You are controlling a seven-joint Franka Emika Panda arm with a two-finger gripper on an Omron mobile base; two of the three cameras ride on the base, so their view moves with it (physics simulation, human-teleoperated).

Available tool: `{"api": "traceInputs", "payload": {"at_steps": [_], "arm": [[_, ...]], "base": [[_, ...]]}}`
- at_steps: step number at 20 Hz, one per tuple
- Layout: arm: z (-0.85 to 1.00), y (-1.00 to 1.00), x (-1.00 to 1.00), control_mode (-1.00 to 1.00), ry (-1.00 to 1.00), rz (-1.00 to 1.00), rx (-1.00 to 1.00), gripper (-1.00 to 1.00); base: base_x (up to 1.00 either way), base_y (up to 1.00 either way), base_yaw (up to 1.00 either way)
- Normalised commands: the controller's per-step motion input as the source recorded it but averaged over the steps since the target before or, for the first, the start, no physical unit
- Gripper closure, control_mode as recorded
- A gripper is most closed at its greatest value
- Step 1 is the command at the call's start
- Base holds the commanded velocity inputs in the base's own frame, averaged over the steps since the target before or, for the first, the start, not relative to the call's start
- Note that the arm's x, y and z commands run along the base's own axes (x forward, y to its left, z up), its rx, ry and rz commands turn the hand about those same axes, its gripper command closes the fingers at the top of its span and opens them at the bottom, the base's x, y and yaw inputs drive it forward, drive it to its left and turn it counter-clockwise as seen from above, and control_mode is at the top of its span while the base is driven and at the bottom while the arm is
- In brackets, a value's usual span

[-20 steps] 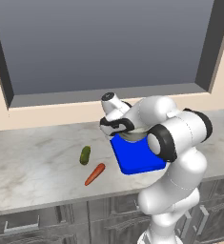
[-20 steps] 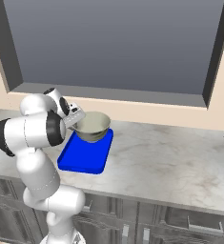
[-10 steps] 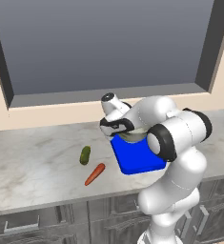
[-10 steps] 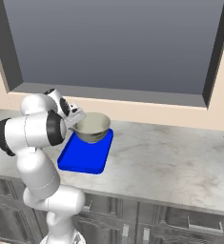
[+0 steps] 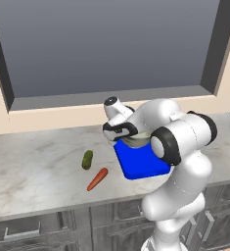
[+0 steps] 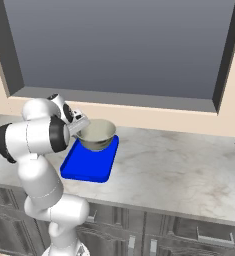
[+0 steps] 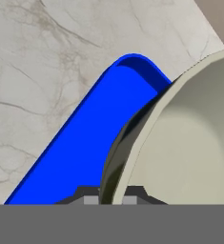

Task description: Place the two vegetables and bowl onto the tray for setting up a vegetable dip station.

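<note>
I have the two-finger gripper (image 6: 80,124) clamped on the rim of the round grey-green bowl with the pale beige inside (image 6: 96,134); in the hand view the rim runs straight down between the two dark tips (image 7: 89,199), one tip on the outer wall and one inside, so the jaws are closed on it.

The relation that matters now is bowl to tray. The flat bright blue rectangular tray (image 6: 81,167) lies directly under the gripper and the bowl, its long axis running away from the gripper toward the front edge of the pale marble counter (image 6: 179,170). The bowl sits over the tray's far end, the end nearest the window. From these views I cannot tell whether its base is touching the tray or hanging just above it. My judgement: the bowl step is nearly finished, and what it calls for is a short straight descent if any, then opening the jaws.

The small tapered orange-red carrot (image 5: 97,179) and the short stubby dark green cucumber (image 5: 87,160) lie on the counter, off to the gripper's left and clear of the tray, cucumber nearer the gripper than the carrot.
</note>
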Motion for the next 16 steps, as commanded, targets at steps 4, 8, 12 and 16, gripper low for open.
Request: {"api": "traceInputs", "payload": {"at_steps": [4, 8, 12, 16], "arm": [[-0.03, 0.0, 0.01, -1.0, 0.0, 0.0, 0.0, 1.0], [-0.05, 0.0, 0.04, -1.0, 0.0, 0.0, 0.0, 1.0], [-0.04, 0.0, 0.07, -1.0, 0.0, 0.0, 0.0, 1.0], [-0.03, 0.0, 0.07, -1.0, 0.0, 0.0, 0.0, 1.0]], "base": [[0.0, 0.0, 0.0], [0.0, 0.0, 0.0], [0.0, 0.0, 0.0], [0.0, 0.0, 0.0]]}}
